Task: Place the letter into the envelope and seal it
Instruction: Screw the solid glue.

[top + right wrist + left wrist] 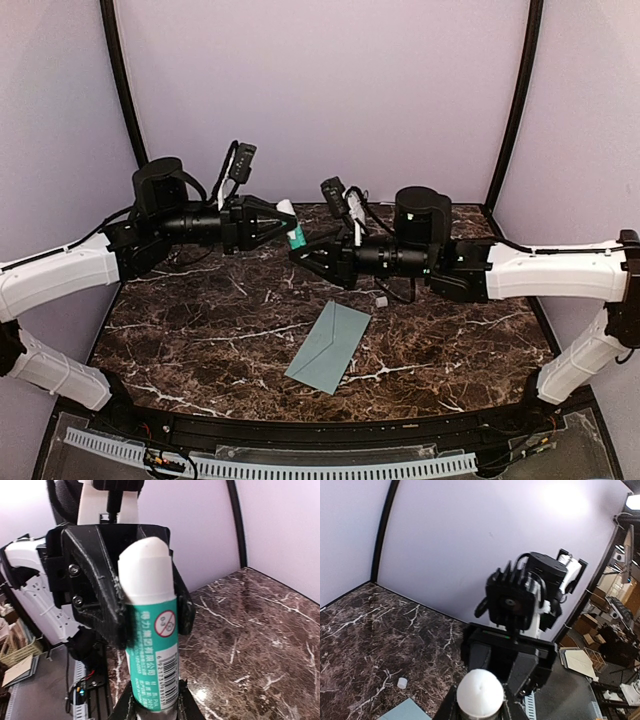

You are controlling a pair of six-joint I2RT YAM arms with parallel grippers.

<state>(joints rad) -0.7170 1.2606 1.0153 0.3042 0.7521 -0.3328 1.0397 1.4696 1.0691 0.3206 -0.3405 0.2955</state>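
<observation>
Glue stick (150,645), upper centre of the top view, is clenched by both the left end effector (283,222) and the right end effector (306,257); the envelope (329,347) lies flat on the table (190,330) at lower centre, letter unseen, so sealing looks to be in hand and glue must next reach its flap.

Soft even light, bright glare on the wall (565,500), small glint on the marble table (204,696), wrist views distorted
</observation>
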